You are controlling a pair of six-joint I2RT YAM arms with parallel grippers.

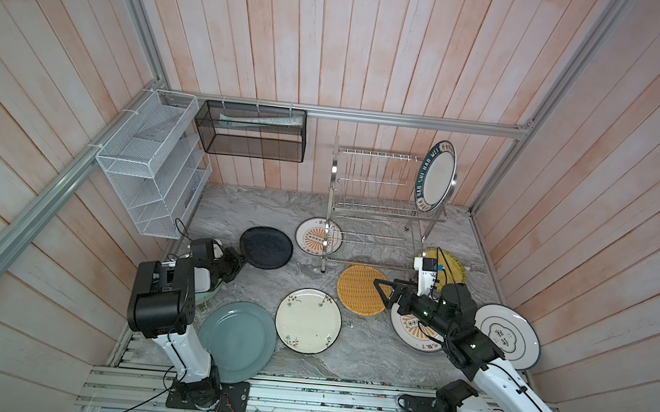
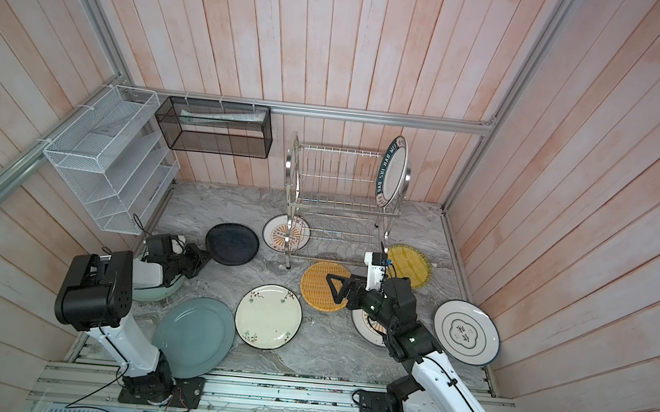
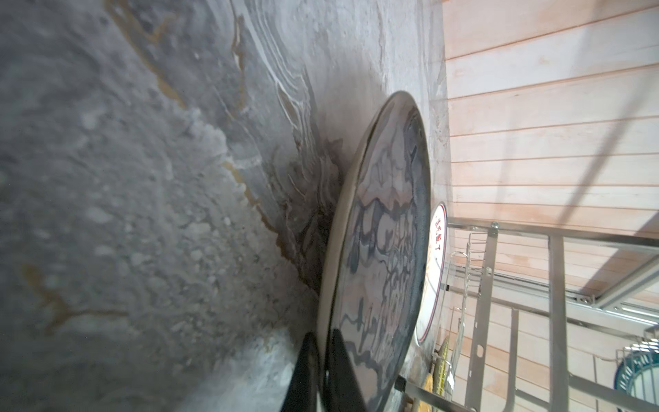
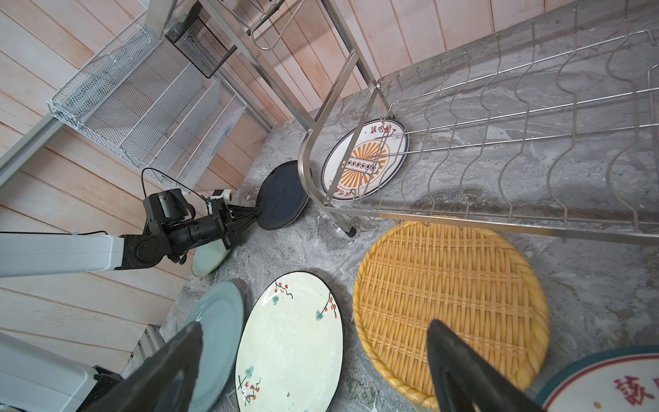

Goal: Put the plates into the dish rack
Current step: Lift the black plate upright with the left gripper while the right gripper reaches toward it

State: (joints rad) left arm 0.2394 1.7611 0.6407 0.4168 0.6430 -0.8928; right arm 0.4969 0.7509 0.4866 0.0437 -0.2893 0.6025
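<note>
blue-ringed plate upright in the dish rack, other plates lying around.

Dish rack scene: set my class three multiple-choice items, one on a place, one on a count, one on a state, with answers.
1. Where is the teal-rimmed lettered plate? A. in the white mesh organizer B. on edge in the dish rack's upper tier C. in the black mesh basket
2. How many yellow woven-pattern plates lie on the table? A. one B. two C. four
3. The left gripper is: A. open, empty B. shut on a rack wire C. shut on the black plate's rim
Answers: 1 B, it stands at the upper tier's right end; 2 B, both lie by the rack's base; 3 C, its fingers pinch that rim.
</note>
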